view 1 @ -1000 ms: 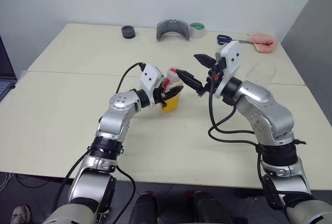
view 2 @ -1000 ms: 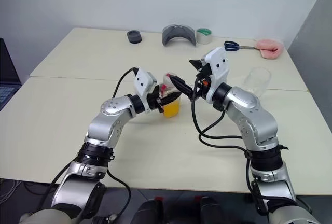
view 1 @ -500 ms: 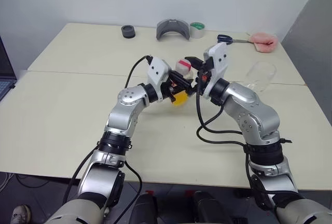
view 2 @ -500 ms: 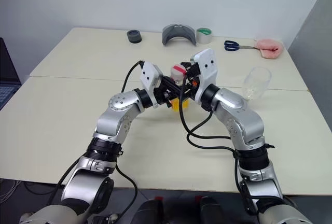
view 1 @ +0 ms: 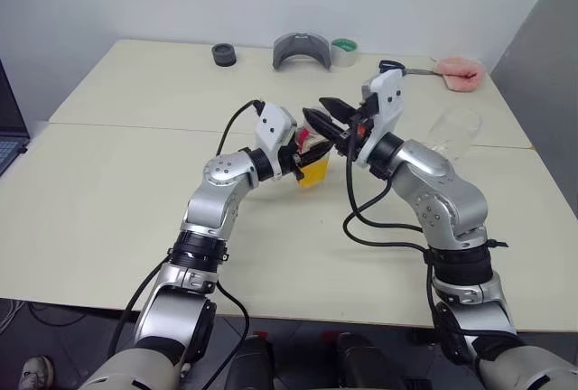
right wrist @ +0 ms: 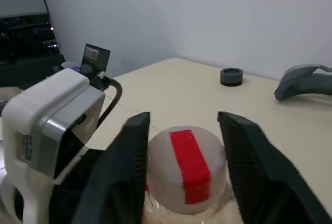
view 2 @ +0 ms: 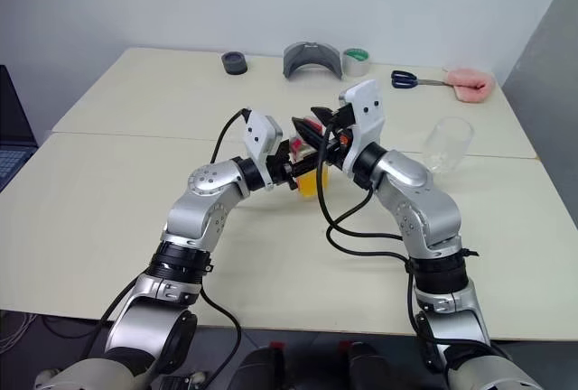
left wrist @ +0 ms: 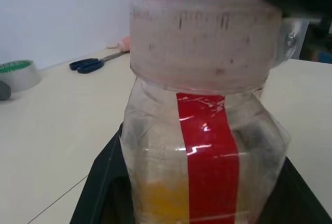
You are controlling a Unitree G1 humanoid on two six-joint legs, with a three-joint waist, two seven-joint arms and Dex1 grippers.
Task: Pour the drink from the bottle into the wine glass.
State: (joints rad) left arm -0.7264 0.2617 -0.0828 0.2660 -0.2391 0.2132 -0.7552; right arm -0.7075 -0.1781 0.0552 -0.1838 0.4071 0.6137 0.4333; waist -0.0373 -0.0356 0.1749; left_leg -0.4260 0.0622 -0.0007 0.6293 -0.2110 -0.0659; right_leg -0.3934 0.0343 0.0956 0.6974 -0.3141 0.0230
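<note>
My left gripper (view 1: 303,161) is shut on the bottle (view 1: 313,170), holding it upright just above the table's middle. The bottle (left wrist: 199,146) is clear plastic with a red stripe, and the orange-yellow drink (left wrist: 158,203) fills its lower part. My right gripper (view 1: 319,123) reaches in from the right over the bottle's top. Its two black fingers (right wrist: 129,167) are closing on either side of the white-and-red cap (right wrist: 187,169). The wine glass (view 1: 454,132) stands empty on the table to the right of my right arm, apart from both grippers.
Along the table's far edge (view 1: 163,42) lie a black round lid (view 1: 223,54), a grey curved holder (view 1: 301,51), a tape roll (view 1: 342,51), blue scissors (view 1: 390,68) and a pink cloth (view 1: 458,71). A laptop (view 1: 7,137) shows at the left border.
My right gripper has moved left from beside the bottle to over its top, and its wide-open fingers have partly closed around the cap. The left gripper still holds the bottle in nearly the same spot.
</note>
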